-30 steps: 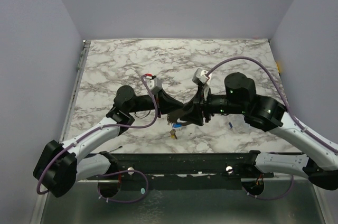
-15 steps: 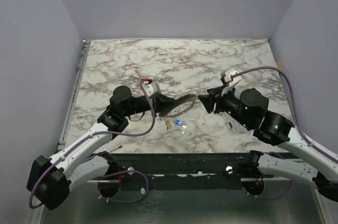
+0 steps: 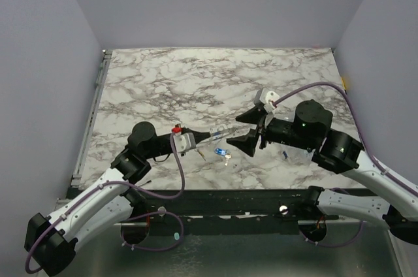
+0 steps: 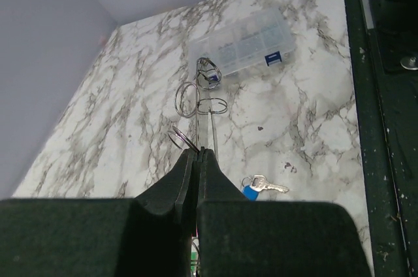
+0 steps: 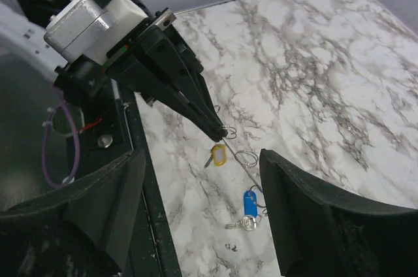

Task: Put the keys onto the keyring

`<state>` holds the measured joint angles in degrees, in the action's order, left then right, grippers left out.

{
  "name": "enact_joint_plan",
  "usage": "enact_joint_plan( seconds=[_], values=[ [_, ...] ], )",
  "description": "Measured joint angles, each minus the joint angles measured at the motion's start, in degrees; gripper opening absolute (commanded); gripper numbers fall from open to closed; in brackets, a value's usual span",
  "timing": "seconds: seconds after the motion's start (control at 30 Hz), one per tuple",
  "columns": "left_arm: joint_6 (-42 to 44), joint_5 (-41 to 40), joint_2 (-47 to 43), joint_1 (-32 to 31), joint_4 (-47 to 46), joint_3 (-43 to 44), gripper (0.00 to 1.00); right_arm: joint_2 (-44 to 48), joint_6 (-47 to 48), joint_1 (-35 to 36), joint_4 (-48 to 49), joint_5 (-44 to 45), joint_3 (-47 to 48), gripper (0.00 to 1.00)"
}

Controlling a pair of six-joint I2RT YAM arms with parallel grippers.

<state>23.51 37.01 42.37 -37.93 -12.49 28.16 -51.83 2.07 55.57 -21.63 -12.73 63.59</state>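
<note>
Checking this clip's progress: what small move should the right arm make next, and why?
Probably move the open right claw to the keyring and close on it. The left claw is shut on the keyring, while the blue key and the yellow key lie on the marble table, seemingly not threaded yet.

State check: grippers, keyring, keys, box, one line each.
left gripper: shut, pinching the keyring.
right gripper: open wide, holding nothing.
keyring: held at its rim by the left gripper, seen edge-on.
blue key: lying flat on the table, not gripped.
yellow key: just below the left fingertips; cannot tell if threaded.
clear box: on the table, lid looks shut.
</note>
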Motion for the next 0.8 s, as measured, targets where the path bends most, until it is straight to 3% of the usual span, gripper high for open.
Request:
enact_joint_plan(
  seconds=[0.23,0.43,0.67,0.8],
  values=[
    [6.7,4.7,-3.2,-0.8,1.0,-2.3,0.0,-6.6,8.4,0.0,-7.6,-10.3,2.8,0.8],
    [8.6,8.1,-3.2,-0.8,1.0,-2.3,0.0,-9.9,10.8,0.0,-9.7,-12.7,2.6,0.76],
    [8.9,10.6,-3.8,-0.8,0.8,-2.3,0.0,-12.0,12.8,0.0,-6.7,-12.7,1.6,0.56],
    [8.9,11.3,-4.7,-0.8,-0.2,-2.5,0.0,-15.3,13.5,0.0,-6.5,-13.0,1.5,0.49]
  ],
)
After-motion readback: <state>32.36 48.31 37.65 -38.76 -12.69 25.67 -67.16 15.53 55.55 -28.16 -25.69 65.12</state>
